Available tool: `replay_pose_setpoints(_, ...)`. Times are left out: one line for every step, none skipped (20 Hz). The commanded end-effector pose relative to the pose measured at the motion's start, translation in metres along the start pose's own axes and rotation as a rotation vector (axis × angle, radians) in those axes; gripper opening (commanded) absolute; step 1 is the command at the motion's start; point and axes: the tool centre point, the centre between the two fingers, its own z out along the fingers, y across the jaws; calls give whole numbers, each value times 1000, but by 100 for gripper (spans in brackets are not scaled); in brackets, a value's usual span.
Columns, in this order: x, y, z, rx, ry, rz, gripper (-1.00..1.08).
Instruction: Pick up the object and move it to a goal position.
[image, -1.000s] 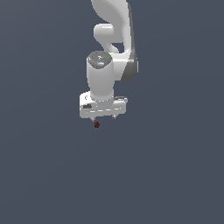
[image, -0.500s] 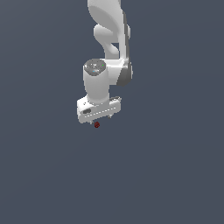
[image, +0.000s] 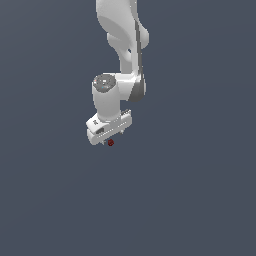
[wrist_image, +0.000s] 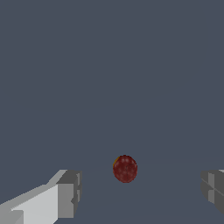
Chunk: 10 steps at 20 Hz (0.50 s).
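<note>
Hanging from the white arm (image: 122, 45), the claw (image: 111, 139) is pointing down over a plain dark grey-blue surface (image: 200, 190), its body tilting slightly so the end toward the exterior view's left is sitting lower. The object (image: 110, 143), a tiny dark red roundish blob, is showing just under the claw's lower edge in the exterior view, far smaller than the claw itself. In the wrist view the object (wrist_image: 125, 168) is lying between the two fingers (wrist_image: 68, 192), with clear gaps of surface on both sides; it is sitting nearer the finger with the pale body behind it than the other finger, which is only peeking in at the frame edge. The claw is standing wide open, jaws well apart, neither pad touching the blob. The blob's skin is looking mottled red with a faint yellowish spot near its upper rim. Whether the fingertips are touching the surface cannot be told from either view.
</note>
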Motion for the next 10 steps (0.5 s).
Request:
replay_pose_setpoints(-5,0,7,1,1,-62,100)
replay_pose_setpoints(-8,0,10,2,1,-86,100)
replay_pose_setpoints(-10,0,12,3,1,-110,100)
replay_pose_setpoints(-12,0,15,3,1,-134,100)
replay_pose_setpoints(-14,0,18,4,2,-158,100)
replay_pose_setpoints(-16,0,20,4,2,-180,100)
replay_pose_setpoints(-18,0,22,5,3,-202,100)
replay_pose_setpoints(-20,0,25,6,3,-222,100)
replay_pose_setpoints(-21,0,27,6,4,-241,100)
replay_pose_setpoints(-23,0,29,7,4,-259,100)
